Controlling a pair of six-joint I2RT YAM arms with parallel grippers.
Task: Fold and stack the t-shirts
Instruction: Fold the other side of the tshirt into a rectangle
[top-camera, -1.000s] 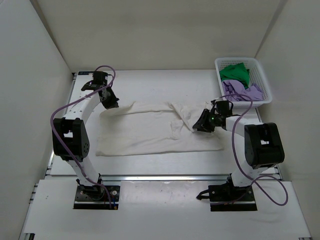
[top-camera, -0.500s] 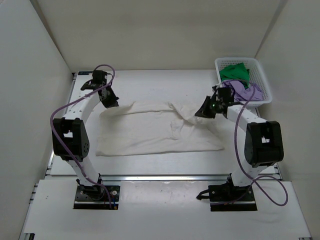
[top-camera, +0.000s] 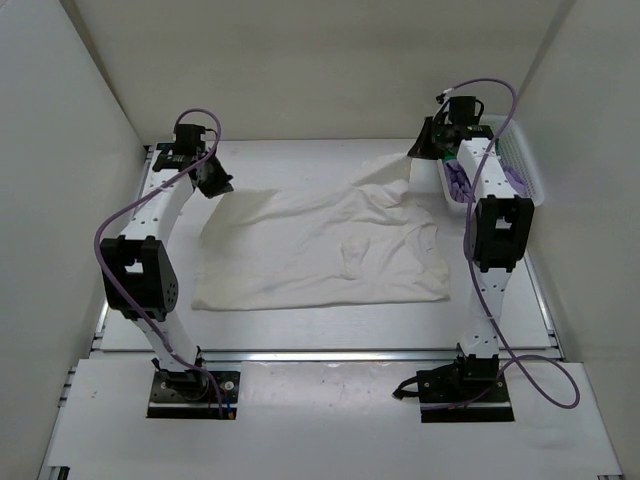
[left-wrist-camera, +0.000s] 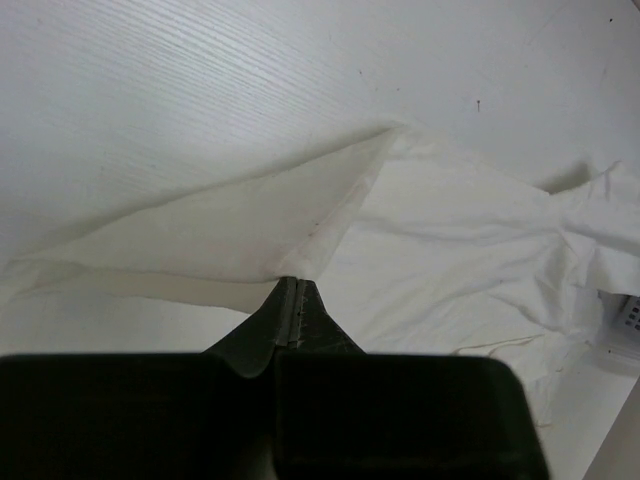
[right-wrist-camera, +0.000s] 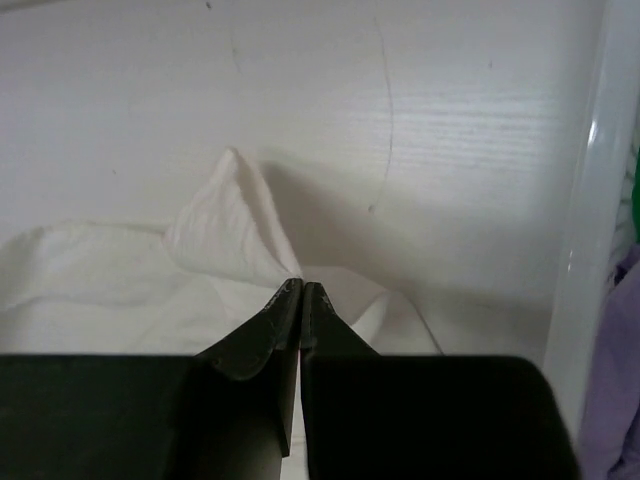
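**Operator:** Top external view: basket (top-camera: 527, 165) contents?
**Technician:** Lavender shirt (top-camera: 456, 186) shows; the right arm covers the rest. Right wrist view adds a sliver of green shirt (right-wrist-camera: 635, 200).
**Operator:** Cream shirt (top-camera: 320, 245)?
**Technician:** Spread mid-table. Left gripper (left-wrist-camera: 298, 287) clamps its far-left edge, right gripper (right-wrist-camera: 301, 290) its far-right corner. Both jaws are closed on cloth.

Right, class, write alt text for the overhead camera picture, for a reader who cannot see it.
A cream-white t-shirt lies spread on a white table, its far edge pinched and lifted at each end by the left tool and right tool of two robot arms. A white basket with lavender cloth sits far right, partly behind the right arm.
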